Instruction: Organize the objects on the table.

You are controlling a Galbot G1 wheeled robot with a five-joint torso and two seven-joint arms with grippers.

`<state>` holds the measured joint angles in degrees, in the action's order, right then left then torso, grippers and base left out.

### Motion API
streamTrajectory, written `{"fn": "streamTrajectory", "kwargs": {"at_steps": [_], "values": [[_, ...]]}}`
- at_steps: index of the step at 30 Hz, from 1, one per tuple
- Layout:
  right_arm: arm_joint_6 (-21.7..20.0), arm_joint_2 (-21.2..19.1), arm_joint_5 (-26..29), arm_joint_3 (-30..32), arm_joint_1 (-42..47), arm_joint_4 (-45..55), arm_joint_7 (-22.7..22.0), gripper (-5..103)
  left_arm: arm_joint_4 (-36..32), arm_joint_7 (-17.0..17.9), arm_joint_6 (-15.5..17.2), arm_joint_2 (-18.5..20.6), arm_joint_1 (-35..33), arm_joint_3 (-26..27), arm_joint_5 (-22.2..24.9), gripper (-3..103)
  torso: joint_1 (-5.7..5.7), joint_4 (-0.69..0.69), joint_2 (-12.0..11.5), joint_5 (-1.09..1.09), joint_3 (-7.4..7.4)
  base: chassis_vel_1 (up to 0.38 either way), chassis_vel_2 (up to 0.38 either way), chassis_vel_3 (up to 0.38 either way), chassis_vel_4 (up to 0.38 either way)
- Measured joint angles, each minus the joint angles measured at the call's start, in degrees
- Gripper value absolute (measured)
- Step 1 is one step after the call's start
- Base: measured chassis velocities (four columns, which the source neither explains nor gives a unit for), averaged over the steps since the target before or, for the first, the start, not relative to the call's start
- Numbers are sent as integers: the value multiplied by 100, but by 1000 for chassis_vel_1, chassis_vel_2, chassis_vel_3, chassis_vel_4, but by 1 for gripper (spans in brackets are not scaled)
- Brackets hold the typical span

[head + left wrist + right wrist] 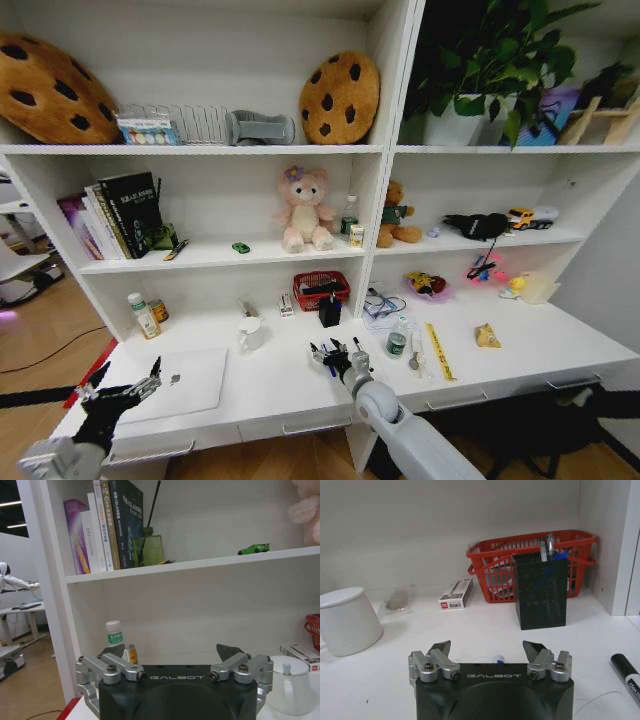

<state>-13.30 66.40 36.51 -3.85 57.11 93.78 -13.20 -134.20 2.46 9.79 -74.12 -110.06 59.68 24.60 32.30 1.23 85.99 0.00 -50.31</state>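
On the white tabletop (pixel 540 345) a silver laptop (pixel 195 383) lies closed at the left front, with the left gripper (pixel 128 390) hovering at its near edge, jaws spread. Toward the middle, the right gripper (pixel 335 356) hangs low, jaws spread over a blue pen (pixel 496 658), facing a black mesh pen holder (pixel 541 591) and red basket (pixel 490 560).

Two cookie cushions (pixel 50 88), two plush toys (pixel 304 207), one laptop (pixel 190 383), one red basket (pixel 321 290), one mug (pixel 250 333), two pincers (pixel 120 392).
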Motion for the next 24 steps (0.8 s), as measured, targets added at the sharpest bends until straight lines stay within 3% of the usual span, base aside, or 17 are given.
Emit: {"fn": "streamTrajectory", "kwargs": {"at_steps": [24], "values": [[-353,301,332,-78,-169,-369,-301,78,0,0,0,0,0,0,0,100,0,-1,0,0,0,0,0,0,0]]}}
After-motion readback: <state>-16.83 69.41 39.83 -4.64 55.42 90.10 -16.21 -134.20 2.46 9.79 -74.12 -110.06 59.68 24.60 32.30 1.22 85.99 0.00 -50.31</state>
